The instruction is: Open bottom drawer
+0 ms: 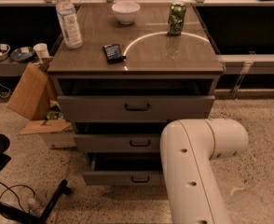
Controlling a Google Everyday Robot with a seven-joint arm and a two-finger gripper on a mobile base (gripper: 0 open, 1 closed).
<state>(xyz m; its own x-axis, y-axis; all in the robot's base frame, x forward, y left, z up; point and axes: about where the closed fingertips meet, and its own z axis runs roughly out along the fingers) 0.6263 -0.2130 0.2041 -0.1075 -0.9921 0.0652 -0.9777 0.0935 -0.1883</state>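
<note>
The bottom drawer is the lowest of three grey-brown fronts, with a small dark bar handle at its centre. It stands pulled out a little, and a dark gap shows above its front. My white arm fills the lower right and covers the drawer's right end. The gripper itself is hidden behind the arm, somewhere near that right end. The middle drawer and the top drawer also stand slightly out from the cabinet.
On the cabinet top stand a water bottle, a white bowl, a green can and a dark packet. An open cardboard box leans at the left. A black chair base and cables lie on the floor at lower left.
</note>
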